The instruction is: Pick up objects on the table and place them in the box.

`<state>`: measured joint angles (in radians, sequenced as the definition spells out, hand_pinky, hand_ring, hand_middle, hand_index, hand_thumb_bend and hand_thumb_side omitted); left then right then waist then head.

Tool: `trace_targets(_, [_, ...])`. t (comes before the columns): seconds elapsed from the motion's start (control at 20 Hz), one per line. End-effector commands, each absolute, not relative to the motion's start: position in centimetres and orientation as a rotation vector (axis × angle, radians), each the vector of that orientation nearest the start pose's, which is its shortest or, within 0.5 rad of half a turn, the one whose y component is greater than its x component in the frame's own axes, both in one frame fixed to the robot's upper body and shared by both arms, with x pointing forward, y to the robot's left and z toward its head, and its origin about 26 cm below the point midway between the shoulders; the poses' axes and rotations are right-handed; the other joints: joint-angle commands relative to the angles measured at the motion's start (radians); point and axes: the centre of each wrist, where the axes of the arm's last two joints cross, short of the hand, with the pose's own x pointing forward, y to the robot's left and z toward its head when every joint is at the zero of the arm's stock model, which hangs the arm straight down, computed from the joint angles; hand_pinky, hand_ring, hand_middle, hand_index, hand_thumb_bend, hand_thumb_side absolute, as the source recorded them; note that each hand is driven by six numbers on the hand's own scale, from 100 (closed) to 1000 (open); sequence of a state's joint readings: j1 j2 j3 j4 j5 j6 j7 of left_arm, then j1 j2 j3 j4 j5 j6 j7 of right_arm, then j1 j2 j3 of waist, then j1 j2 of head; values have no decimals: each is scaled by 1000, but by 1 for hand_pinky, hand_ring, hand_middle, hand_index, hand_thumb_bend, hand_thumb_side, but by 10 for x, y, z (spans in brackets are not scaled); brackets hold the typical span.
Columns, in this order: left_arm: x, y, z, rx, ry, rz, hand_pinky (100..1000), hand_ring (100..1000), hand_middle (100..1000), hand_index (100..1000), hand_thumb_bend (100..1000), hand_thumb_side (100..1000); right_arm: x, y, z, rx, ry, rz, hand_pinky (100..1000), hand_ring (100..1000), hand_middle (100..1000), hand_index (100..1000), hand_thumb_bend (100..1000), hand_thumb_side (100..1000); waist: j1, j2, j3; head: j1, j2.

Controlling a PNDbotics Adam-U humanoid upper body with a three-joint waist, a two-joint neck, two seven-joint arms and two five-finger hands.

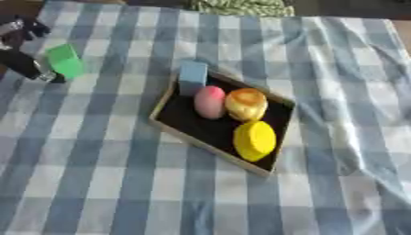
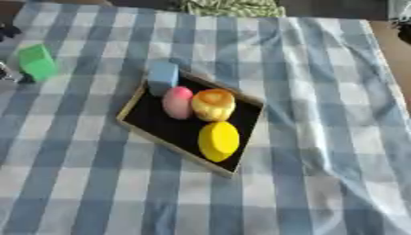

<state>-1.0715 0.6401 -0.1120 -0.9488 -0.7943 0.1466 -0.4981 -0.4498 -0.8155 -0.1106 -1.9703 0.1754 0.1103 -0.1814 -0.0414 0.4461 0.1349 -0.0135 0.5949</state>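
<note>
A shallow wooden box [image 1: 165, 125] with a black floor lies slantwise at the middle of the checked cloth. Inside it a pink egg shape [image 1: 209, 102], an orange-yellow round piece [image 1: 247, 104] and a yellow oval [image 1: 254, 140] lie close together. A light blue block [image 1: 192, 77] stands at the box's far left corner. A green block [image 1: 64, 61] sits tilted at the far left. My left hand [image 1: 22, 63] is right beside it on its left, touching or nearly touching it. A dark sliver at the upper right edge may be my right hand [image 2: 403, 27].
The blue-and-white checked tablecloth [image 1: 96, 174] covers the whole table and is wrinkled along the right side [image 1: 361, 137]. A green patterned thing [image 1: 241, 7] lies at the far edge.
</note>
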Motion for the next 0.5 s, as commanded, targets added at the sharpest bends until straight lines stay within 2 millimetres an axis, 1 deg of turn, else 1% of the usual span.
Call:
trace_targets(0.05, [467, 346, 320, 1078, -1287, -1042, 923, 861, 822, 903, 621, 197, 288, -333, 327, -1038, -2338, 552, 798, 809, 630, 738, 100, 247, -3, -2, -5, 12, -25])
trace_targets(0.2, [467, 345, 326, 1075, -1341, -1012, 924, 858, 819, 908, 597, 217, 288, -332, 328, -1039, -2346, 548, 799, 809, 629, 738, 100, 248, -4, 10, -11, 17, -36])
trace_targets(0.3, [466, 343, 331, 1059, -1370, -1002, 925, 859, 818, 909, 598, 224, 288, -332, 329, -1038, -2349, 546, 799, 809, 628, 738, 100, 250, -4, 18, -14, 19, -42])
trace_targets(0.4, [467, 340, 335, 1043, -1387, -997, 926, 857, 814, 908, 587, 250, 288, -332, 330, -1036, -2353, 545, 799, 809, 628, 737, 100, 252, -3, 25, -17, 22, -47])
trace_targets(0.5, [467, 336, 339, 1018, -1403, -997, 923, 856, 809, 898, 584, 249, 288, -332, 330, -1035, -2354, 542, 799, 809, 627, 737, 100, 254, -2, 31, -19, 24, -52])
